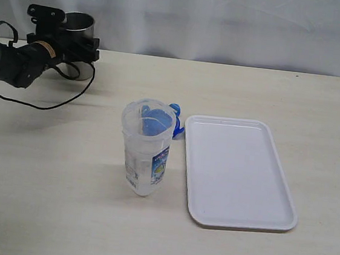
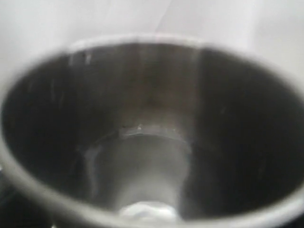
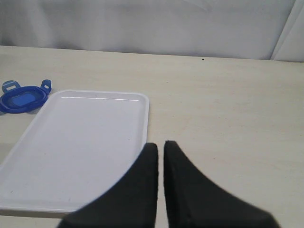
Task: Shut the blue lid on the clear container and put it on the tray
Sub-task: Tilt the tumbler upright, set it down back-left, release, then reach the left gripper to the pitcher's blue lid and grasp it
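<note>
Clear container [image 1: 146, 152]: upright, uncapped, mid-table [image 1: 46, 206].
Blue lid [image 1: 175, 109]: on table at container's 1 o'clock, beside tray corner.
Tray [image 1: 238, 171]: at container's 3 o'clock.
Left gripper [image 1: 76, 49]: at steel cup [image 1: 80, 25], 10 o'clock; grip cannot be told.
Right gripper [image 3: 160, 151]: clenched, empty.

Prob. a robot test lab. The tray [image 1: 238, 171] sits on a plain pale table [image 1: 57, 213], w/ a white cloth sheet [image 1: 229, 24] hung along the back behind the tray. Far left of the tray: a black robot arm [image 1: 12, 62] w/ a loose cable [image 1: 38, 106].
</note>
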Motion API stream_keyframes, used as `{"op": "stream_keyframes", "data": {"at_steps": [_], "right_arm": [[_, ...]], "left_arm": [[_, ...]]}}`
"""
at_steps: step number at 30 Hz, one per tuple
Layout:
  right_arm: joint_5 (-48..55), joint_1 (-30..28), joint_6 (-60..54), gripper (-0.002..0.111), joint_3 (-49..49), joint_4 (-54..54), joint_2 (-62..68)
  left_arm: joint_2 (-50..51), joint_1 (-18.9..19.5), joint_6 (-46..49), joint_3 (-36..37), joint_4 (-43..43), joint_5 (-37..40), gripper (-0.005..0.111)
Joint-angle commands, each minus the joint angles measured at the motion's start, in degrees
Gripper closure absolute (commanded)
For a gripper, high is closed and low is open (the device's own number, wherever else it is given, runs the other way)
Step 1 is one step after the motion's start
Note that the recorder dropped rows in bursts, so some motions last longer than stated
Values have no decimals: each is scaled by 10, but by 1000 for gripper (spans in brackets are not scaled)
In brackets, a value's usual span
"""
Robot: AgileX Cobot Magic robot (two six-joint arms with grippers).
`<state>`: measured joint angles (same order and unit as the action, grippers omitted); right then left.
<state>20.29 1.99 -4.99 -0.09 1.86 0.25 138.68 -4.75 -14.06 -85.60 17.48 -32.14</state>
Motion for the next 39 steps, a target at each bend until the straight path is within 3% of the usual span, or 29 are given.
{"op": "stream_keyframes", "data": {"at_steps": [1,12,19,35,39], "right_arm": [[-7,1,-2,104,1,2,-3],[-7,1,-2,104,1,2,-3],[-7,1,-2,104,1,2,-3],[-7,1,-2,104,1,2,-3],[-7,1,-2,104,1,2,-3]], "left_arm": [[0,1,3,2,6,73,24],[-21,0,3,9,31,134,24],[-68,4,3,95,29,34,25],[-223,4,3,300,29,32,25],[-253,0,-65,331,37,62,25]]}}
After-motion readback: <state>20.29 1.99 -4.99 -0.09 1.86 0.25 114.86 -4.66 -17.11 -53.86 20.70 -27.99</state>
